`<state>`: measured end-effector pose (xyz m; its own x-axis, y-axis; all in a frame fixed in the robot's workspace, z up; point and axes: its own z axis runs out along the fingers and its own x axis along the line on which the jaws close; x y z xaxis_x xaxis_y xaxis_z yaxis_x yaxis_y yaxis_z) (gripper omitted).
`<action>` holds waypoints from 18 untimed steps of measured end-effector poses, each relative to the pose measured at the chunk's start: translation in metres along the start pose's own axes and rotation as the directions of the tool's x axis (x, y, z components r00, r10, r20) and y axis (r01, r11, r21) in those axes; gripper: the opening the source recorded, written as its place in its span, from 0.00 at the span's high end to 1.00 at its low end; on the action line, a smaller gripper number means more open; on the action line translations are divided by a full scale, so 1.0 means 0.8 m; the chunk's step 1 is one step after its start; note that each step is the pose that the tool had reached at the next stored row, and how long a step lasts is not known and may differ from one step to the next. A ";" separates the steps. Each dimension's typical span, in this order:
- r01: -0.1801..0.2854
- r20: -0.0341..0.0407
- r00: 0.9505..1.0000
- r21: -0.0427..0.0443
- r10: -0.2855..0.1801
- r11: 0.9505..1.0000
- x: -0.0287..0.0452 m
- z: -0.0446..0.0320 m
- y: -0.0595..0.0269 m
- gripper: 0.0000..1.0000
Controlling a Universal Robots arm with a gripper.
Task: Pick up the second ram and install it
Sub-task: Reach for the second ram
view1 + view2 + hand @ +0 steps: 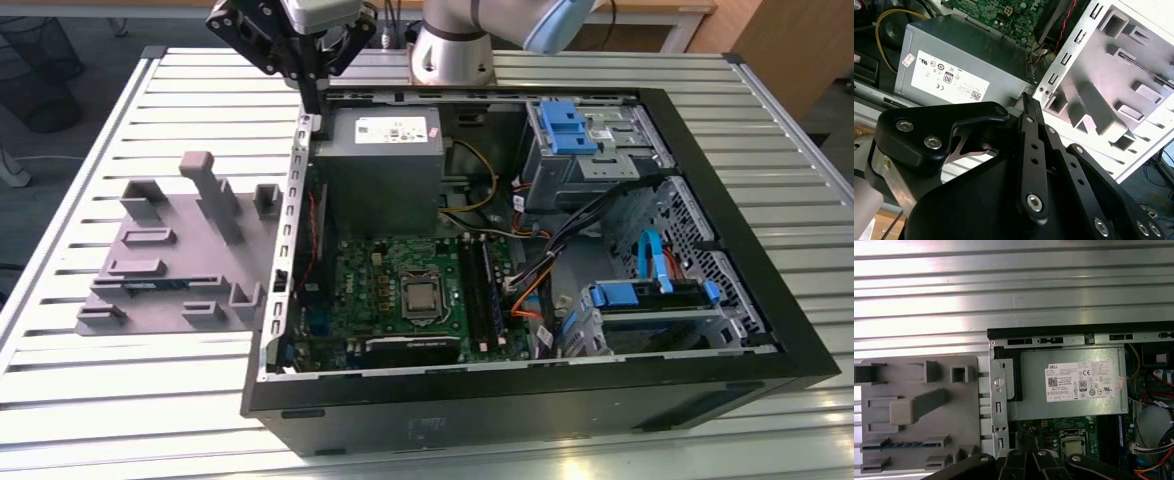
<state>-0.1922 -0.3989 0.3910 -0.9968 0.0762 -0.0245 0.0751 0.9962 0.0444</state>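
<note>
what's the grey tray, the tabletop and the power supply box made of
Grey tray: looks like matte plastic, dull and uniform.
Tabletop: ribbed metal, probably aluminium, bright sheen along the slats.
Power supply box: grey sheet metal, by its faint sheen and crisp edges.

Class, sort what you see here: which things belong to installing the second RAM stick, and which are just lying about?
Belongs to the job:
ram, lying in the grey tray
gripper, above the case's edge
memory slots

Just lying about:
power supply
drive bays
processor
</note>
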 end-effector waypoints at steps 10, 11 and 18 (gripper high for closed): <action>0.000 0.000 1.000 0.000 0.000 1.000 0.0021 0.0000 0.000 0.89; 0.000 0.000 1.000 0.000 0.000 1.000 0.0025 0.0000 0.000 0.89; 0.000 0.000 1.000 0.000 0.000 1.000 0.0068 -0.0001 -0.001 0.89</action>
<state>-0.1976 -0.3990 0.3909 -0.9968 0.0762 -0.0245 0.0751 0.9962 0.0444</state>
